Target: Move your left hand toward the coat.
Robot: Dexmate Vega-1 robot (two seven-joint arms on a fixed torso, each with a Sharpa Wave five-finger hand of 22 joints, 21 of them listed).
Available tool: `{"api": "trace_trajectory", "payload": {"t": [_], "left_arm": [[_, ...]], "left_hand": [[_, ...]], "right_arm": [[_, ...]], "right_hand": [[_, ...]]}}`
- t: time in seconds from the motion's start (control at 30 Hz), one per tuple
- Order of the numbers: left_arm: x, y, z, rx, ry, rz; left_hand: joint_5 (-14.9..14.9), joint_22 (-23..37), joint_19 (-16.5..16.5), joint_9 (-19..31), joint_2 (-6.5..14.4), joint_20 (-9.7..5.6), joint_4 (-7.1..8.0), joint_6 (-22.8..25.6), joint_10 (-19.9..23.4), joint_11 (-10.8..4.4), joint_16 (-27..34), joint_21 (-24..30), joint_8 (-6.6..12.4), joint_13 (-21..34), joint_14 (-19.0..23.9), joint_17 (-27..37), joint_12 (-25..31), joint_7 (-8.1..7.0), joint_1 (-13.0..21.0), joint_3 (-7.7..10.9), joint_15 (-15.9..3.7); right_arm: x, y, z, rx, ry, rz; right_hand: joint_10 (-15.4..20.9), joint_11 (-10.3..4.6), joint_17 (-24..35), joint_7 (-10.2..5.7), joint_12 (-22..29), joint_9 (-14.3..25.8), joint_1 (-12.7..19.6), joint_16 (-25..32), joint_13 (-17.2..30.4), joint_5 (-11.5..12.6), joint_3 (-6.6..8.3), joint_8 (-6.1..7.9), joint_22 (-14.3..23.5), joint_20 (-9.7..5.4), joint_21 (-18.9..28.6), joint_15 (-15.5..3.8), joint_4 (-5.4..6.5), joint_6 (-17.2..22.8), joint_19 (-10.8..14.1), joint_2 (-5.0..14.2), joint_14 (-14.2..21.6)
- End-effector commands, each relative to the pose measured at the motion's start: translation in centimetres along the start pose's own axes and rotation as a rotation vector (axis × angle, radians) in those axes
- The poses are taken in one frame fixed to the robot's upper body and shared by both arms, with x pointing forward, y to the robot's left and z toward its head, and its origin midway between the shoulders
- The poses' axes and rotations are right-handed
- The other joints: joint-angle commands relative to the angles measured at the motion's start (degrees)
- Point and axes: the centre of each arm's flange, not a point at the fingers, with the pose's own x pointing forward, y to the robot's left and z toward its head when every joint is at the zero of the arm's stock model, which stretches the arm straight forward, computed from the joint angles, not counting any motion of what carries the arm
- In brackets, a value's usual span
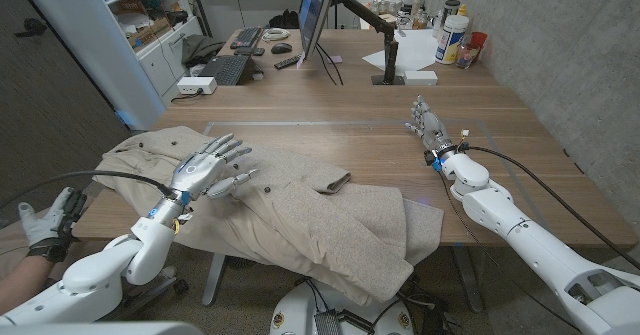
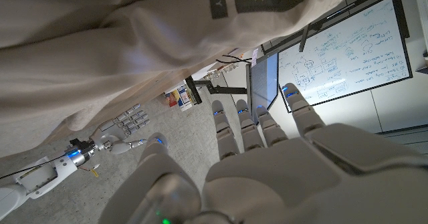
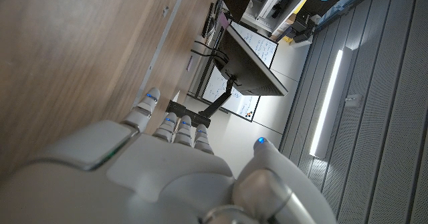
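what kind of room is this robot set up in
Most likely an office or lab workspace: a long wooden table carries a flat monitor on a black arm and a black keyboard, with white storage shelves behind. A beige wool coat lies on the near edge.

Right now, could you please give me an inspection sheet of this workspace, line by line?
Surface: wooden table, bare wood between the hands.
Job's things: beige coat spread over the near edge, one end hanging off.
Clutter: monitor on an arm, keyboard, bottles and jars at the far end.
Hands: left hand over the coat, fingers spread, holding nothing; right hand apart above bare wood, open.
Cables: black cable along the right arm; another along the left arm.
Surroundings: shelving at far left; a person's gloved hand at the left edge.
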Motion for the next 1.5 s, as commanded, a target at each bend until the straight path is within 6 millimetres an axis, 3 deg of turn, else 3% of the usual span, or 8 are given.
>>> {"api": "trace_trajectory", "payload": {"t": [0.03, 0.37, 0.47, 0.8, 1.5], "left_arm": [[-0.1, -0.8, 0.2, 0.028, -0.008, 0.004], [-0.1, -1.3, 0.3, 0.026, -0.005, 0.0], [-0.2, -1.5, 0.3, 0.027, -0.004, -0.004], [-0.3, -2.1, 0.1, 0.017, 0.014, 0.004], [-0.2, -3.5, 0.2, -0.024, 0.031, 0.029]], "left_hand": [[0.51, 0.13, -0.32, 0.13, -0.01, -0.63, -0.39, -0.59, -0.4, 0.08, 0.06, -0.18, -0.15, 0.07, -0.41, 0.11, -0.38, 0.01, 0.27, 0.1, -3.68], [0.54, 0.17, -1.49, 0.15, 0.16, -1.4, -0.34, -1.18, -1.44, 0.19, -0.1, -0.18, -0.3, 0.12, -1.61, 0.15, -0.81, 0.14, 0.12, 0.1, -3.43], [0.55, 0.18, -1.56, 0.16, 0.25, -2.34, -0.32, -1.29, -1.59, 0.24, 0.0, -0.04, -0.3, 0.13, -1.7, 0.16, -0.86, 0.23, 0.08, 0.12, -3.43], [0.57, 0.19, -2.55, 0.17, 0.5, -2.75, -0.32, -2.38, -2.27, 0.27, -0.01, -0.09, -0.6, 0.16, -2.43, 0.17, -1.1, 0.26, 0.06, 0.19, -3.14], [0.43, 0.21, -3.79, 0.19, 1.59, -3.56, -0.47, -3.51, -3.26, 0.52, 0.12, 0.06, -0.62, 0.22, -3.2, 0.15, -1.35, 0.57, 0.63, 0.79, -2.82]], "right_arm": [[0.0, 0.0, 0.0, -0.005, 0.004, 0.004], [0.0, 0.0, 0.0, -0.006, 0.004, 0.004], [0.0, 0.0, 0.0, -0.006, 0.004, 0.003], [0.0, 0.1, -0.1, -0.011, 0.007, 0.005], [0.0, 0.1, 0.0, -0.016, 0.013, 0.01]], "right_hand": [[-0.26, 0.21, 0.18, 0.08, 0.2, 0.08, -0.47, 0.38, 0.14, 0.28, -0.12, 0.03, 0.14, 0.11, -0.14, -0.63, -0.14, -0.3, 0.21, -0.01, -0.49], [-0.24, 0.02, 0.17, 0.06, 0.21, 0.08, -0.46, 0.41, 0.14, 0.28, -0.14, 0.02, 0.14, 0.08, -0.14, -0.64, -0.16, -0.32, 0.22, 0.0, -0.43], [-0.19, -0.21, 0.17, 0.05, 0.23, 0.08, -0.46, 0.41, 0.14, 0.28, -0.15, 0.03, 0.14, 0.07, -0.14, -0.66, -0.16, -0.32, 0.23, 0.01, -0.43], [-0.19, 0.48, 0.16, 0.07, 0.23, 0.08, -0.46, 0.4, 0.14, 0.28, -0.18, 0.05, 0.14, 0.06, -0.13, -0.58, -0.18, -0.28, 0.26, 0.02, -0.46], [-0.23, 0.46, 0.16, 0.17, 0.22, 0.08, -0.49, 0.39, 0.13, 0.28, -0.25, 0.04, 0.14, 0.19, -0.17, -0.39, -0.17, -0.31, 0.13, 0.06, -0.52]]}}
